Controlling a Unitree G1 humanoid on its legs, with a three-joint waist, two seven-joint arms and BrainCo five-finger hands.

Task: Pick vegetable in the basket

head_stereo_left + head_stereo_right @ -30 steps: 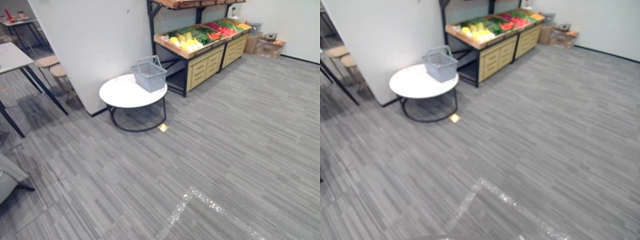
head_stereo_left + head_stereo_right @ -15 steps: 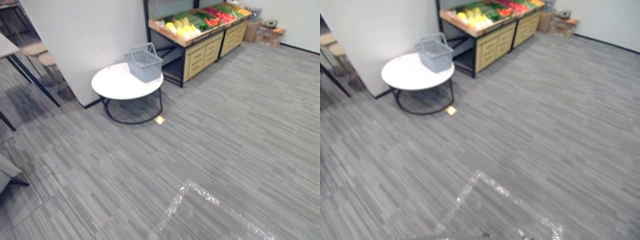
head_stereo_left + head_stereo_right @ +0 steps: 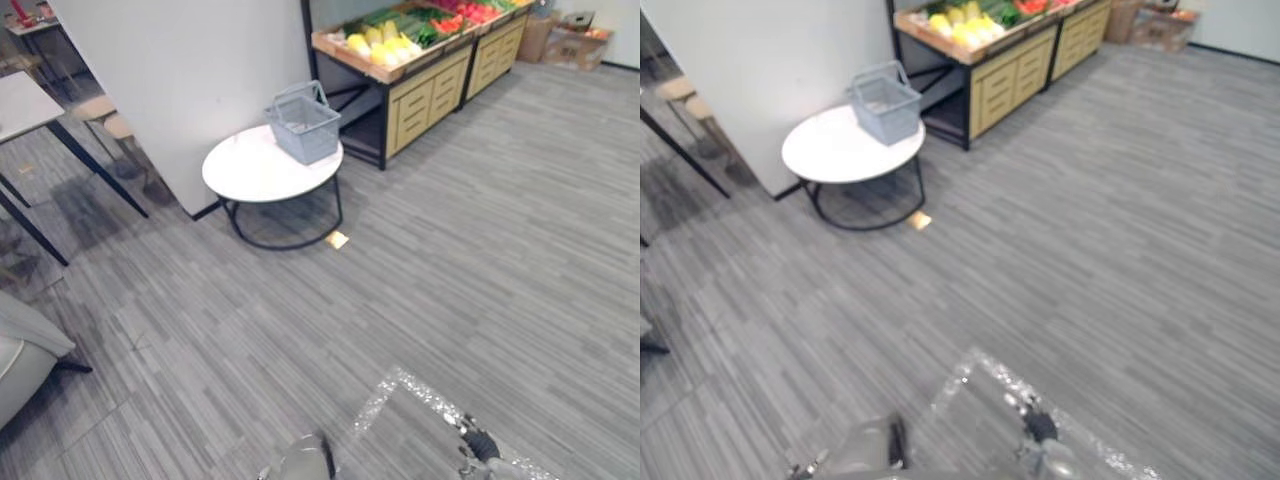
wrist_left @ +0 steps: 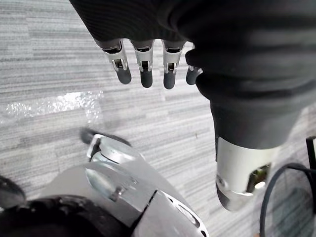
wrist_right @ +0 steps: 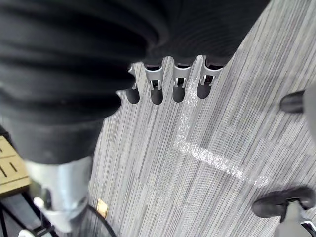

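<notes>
far across the grey striped floor [image 3: 480,250], a grey plastic mesh basket [image 3: 303,124] stands near the edge of a round white table with black wire legs [image 3: 250,175], just beside a wooden produce stand with yellow drawers [image 3: 430,85] bearing yellow, green and red vegetables [image 3: 385,38]. left hand [image 4: 144,59] and right hand [image 5: 178,81] hang with fingers straight and relaxed, holding nothing. likely hazards: a walking approach clipping the light table, or a reach nudging the edge-set basket off it. no brand, label or writing is legible.

1 basket [image 3: 305,128], 1 round table [image 3: 245,172]
</notes>
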